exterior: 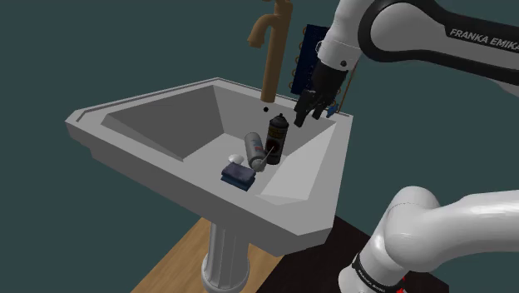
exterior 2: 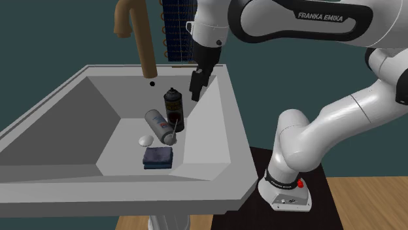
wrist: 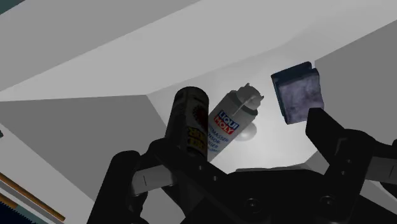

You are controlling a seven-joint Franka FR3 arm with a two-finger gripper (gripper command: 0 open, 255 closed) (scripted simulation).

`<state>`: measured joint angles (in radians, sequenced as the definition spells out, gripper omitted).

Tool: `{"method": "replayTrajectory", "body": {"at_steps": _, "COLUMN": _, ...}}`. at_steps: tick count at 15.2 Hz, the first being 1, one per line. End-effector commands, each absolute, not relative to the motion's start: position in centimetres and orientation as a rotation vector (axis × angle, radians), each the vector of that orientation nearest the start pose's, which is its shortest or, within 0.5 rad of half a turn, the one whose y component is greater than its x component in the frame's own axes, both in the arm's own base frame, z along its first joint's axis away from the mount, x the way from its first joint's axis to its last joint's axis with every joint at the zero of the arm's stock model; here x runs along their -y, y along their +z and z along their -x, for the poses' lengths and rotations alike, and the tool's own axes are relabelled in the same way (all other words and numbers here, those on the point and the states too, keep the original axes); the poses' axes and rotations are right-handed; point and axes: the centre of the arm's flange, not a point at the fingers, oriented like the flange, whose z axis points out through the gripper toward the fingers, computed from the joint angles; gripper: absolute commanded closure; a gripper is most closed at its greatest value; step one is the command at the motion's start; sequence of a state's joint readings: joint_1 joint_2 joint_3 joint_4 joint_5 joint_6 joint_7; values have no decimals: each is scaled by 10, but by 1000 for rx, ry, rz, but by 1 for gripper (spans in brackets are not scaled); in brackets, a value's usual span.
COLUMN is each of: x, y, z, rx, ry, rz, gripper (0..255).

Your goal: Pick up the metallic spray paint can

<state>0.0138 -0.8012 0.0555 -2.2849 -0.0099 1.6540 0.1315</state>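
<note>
The dark spray can [exterior 2: 173, 108] with a black cap stands upright in the basin of the white sink [exterior 2: 230, 140], close to the far wall and just below the drain hole near the brown faucet [exterior 2: 139, 40]. A silver can [exterior 2: 159, 125] with a blue and red label lies on its side against the dark can's foot, on its left in the second exterior view. Nearer, on the basin floor, sit a small white round thing [exterior 2: 145, 140] and a folded blue cloth [exterior 2: 158, 157].

The gripper [exterior 2: 196, 85] hangs above the sink's far right rim, just right of the dark can's cap and apart from it. In the wrist view its fingers [wrist: 334, 143] stand wide apart with nothing between them. The sink rests on a white pedestal [exterior: 223, 258] over a wooden floor [exterior: 179, 262].
</note>
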Motion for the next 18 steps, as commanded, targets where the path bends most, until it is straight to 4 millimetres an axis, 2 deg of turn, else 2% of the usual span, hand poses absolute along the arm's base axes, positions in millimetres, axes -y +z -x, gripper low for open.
{"method": "replayTrajectory", "body": {"at_steps": 1, "x": -27, "y": 637, "z": -310, "rx": -120, "ry": -275, "rz": 3161, "gripper": 0}}
{"method": "replayTrajectory", "body": {"at_steps": 7, "x": 37, "y": 595, "z": -332, "rx": 341, "ry": -506, "rz": 3089, "gripper": 0}}
{"method": "replayTrajectory", "body": {"at_steps": 13, "x": 91, "y": 559, "z": -378, "rx": 784, "ry": -719, "rz": 2936, "gripper": 0}}
{"method": "replayTrajectory", "body": {"at_steps": 18, "x": 93, "y": 536, "z": -381, "rx": 800, "ry": -727, "rz": 2928, "gripper": 0}}
